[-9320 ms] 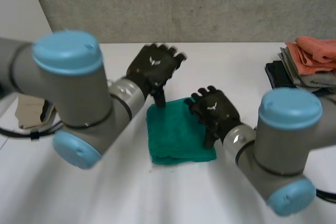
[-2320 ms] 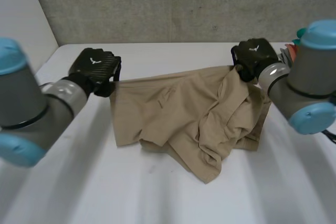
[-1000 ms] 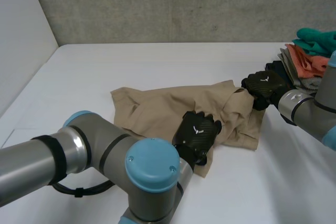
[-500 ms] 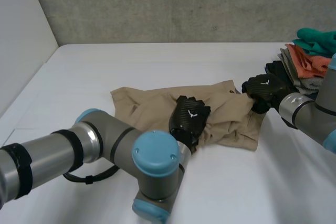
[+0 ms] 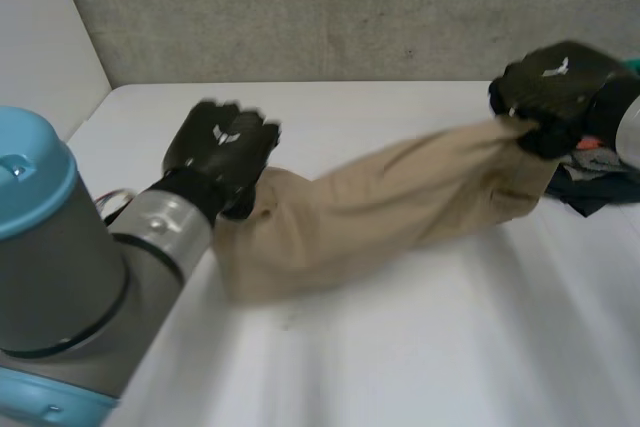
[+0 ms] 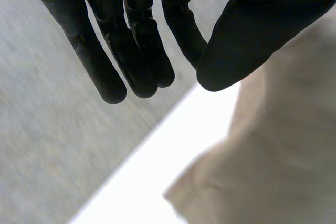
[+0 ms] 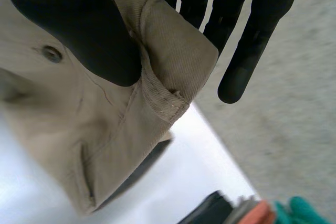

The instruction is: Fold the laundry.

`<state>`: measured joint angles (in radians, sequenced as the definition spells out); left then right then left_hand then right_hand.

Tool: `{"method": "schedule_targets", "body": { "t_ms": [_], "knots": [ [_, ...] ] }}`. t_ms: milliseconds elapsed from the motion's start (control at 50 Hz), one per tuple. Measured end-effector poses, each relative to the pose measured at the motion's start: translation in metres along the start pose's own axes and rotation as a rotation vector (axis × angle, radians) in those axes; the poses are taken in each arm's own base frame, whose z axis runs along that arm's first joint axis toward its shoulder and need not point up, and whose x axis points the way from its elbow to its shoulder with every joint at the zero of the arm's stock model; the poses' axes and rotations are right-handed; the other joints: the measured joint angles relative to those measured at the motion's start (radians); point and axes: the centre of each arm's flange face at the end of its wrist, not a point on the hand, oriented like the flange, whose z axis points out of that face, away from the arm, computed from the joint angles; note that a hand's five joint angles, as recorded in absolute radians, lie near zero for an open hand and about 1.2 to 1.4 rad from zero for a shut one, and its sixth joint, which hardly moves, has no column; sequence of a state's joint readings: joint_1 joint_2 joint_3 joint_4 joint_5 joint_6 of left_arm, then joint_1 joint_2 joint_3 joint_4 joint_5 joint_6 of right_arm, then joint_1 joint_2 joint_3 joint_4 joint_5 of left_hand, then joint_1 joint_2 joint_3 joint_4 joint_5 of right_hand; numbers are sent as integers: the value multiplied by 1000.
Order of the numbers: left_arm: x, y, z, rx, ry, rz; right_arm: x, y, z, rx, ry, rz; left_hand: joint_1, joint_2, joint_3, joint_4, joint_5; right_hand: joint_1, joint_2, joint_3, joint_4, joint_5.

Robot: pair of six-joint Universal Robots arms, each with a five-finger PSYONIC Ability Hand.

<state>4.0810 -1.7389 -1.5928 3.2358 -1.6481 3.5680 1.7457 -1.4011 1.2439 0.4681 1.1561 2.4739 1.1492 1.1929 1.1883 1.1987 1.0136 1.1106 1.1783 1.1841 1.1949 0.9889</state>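
Our right hand is clamped on one end of the tan garment. In its wrist view the thumb presses a thick stitched band of the cloth against the fingers, while one finger sticks out straight past the fold. A small button sits on the cloth just beside the thumb.

Our left hand is closed. Its fingers are bent toward the thumb, and the cloth lies on the outer side of the thumb, not between thumb and fingers. In the head view this hand is at the garment's other end.

Below both hands is a plain white desk. Past the fingertips of each hand stands a rough grey wall, and a paler wall closes the side beyond the left hand.

We count one garment, two hands and one pile of folded cloths. The pile lies on the desk just beyond the right hand, and dark, grey, orange and teal layers show in it.

The garment is drawn into one long band. Its long axis runs from hand to hand, slanting from the left hand's end, which looks to lie low at the desk, to the raised end in the right hand. The gripped band end points toward the pile.
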Motion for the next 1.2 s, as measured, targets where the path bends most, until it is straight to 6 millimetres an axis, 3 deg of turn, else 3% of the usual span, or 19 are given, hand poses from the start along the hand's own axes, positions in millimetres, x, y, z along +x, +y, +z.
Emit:
{"method": "schedule_targets", "body": {
  "t_ms": [120,200,360,400,420,440,460,560,680,860,1000,1200],
  "knots": [
    [-13,38,9,-125,51,-14,-30,12,7,-97,-137,-22,0,0,0,0,0,0,0,0,0,0],
    [-16,53,33,-120,68,-24,-47,22,32,-115,-165,-12,0,0,0,0,0,0,0,0,0,0],
    [-42,43,95,23,-22,-20,-47,20,85,26,37,24,-18,-29,-28,-31,-28,0,0,0,0,6],
    [-46,40,102,35,-36,-23,-47,18,91,49,73,28,-169,-198,-195,-204,-194,0,0,0,0,10],
    [-47,39,105,30,-39,-29,-49,18,95,61,95,32,-386,-380,-372,-386,-371,0,0,0,0,12],
    [-47,39,105,27,-38,-30,-49,18,95,63,98,32,-386,-380,-372,-386,-371,0,0,0,0,13],
    [-44,40,103,1,-29,-40,-52,19,97,66,109,34,-504,-510,-501,-518,-504,0,0,0,0,14],
    [-30,45,78,-129,14,-101,-60,26,96,43,109,38,-623,-659,-653,-672,-663,0,0,0,0,14],
    [-17,55,23,-295,19,-266,-68,41,92,-11,79,48,-625,-664,-655,-679,-691,0,0,0,0,14],
    [-1,56,-31,-355,29,-502,-79,58,87,-66,41,62,-625,-671,-657,-683,-692,0,0,0,0,23],
    [18,62,-50,-403,65,-620,-82,62,87,-77,35,67,-625,-671,-657,-683,-691,0,0,0,0,27],
    [41,85,-43,-512,114,-694,-79,66,87,-86,42,75,-624,-670,-657,-681,-680,0,0,0,0,27]
  ]
}}
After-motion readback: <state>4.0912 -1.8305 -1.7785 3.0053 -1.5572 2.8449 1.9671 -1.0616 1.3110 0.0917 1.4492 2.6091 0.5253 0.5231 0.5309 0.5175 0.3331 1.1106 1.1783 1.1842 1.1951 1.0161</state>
